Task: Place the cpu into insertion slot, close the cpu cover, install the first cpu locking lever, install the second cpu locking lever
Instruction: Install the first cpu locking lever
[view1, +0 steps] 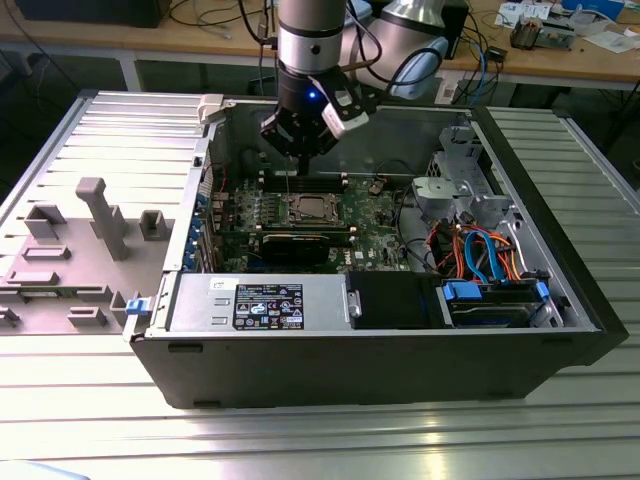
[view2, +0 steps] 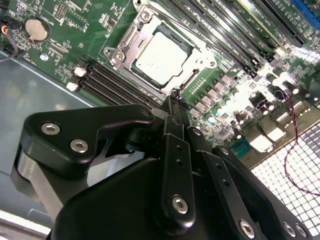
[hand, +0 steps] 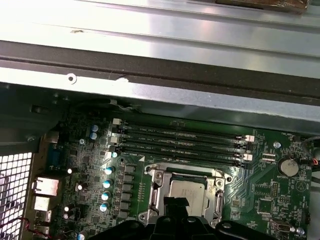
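Observation:
The cpu (view2: 162, 52) lies flat in the insertion slot (view2: 122, 47) on the green board, its silver top showing through the window of the cpu cover (view2: 200, 64), which lies down over it. In the first wrist view the cpu (hand: 186, 189), the cpu cover (hand: 159, 181) and the slot's metal surround (hand: 150, 212) sit just beyond the gripper (hand: 175, 202). In the second wrist view the gripper (view2: 172, 97) has its fingers together, with nothing between them, beside the socket's edge. In the exterior view the gripper (view1: 296, 150) hangs above the board, just behind the insertion slot (view1: 308, 208).
Long black memory slots (hand: 180, 142) run on both sides of the socket. The case's metal wall (hand: 160, 95) rises close behind them. A power supply (view1: 260, 300), a drive bay (view1: 495, 300) and coloured cables (view1: 470, 245) take up the case's front and right. Grey fixtures (view1: 95, 215) stand outside at the left.

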